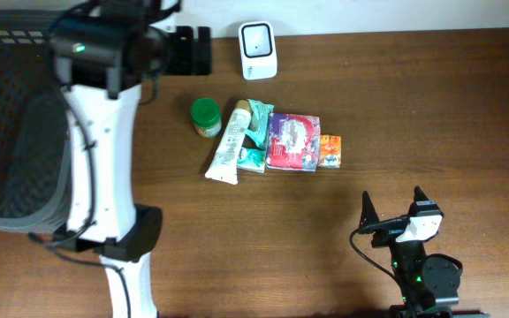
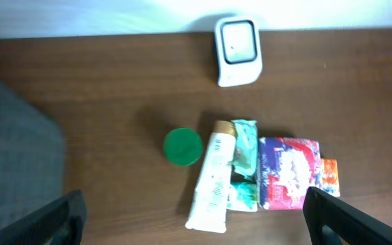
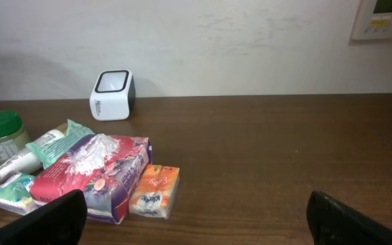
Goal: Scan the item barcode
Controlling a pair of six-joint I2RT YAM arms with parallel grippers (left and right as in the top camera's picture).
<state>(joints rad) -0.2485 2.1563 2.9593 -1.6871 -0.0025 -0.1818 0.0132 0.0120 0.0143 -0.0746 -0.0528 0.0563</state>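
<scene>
We see both pincers spread wide, nothing held or touched. Left pincer (image 1: 203, 50) upper left in overhead, near the scanner (image 1: 258, 50); right pincer (image 1: 392, 201) lower right. Jar (image 1: 206, 116), tube (image 1: 231, 146), red pack (image 1: 293, 141) and orange pack (image 1: 330, 151) are clustered mid-frame on the bench (image 1: 431, 106).

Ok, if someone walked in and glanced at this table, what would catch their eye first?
A huddle of small goods in the middle of the table: a white tube, a green-lidded jar beside it, and a red and purple packet with an orange packet next to it. Behind them, near the far edge, stands a white scanner.
</scene>
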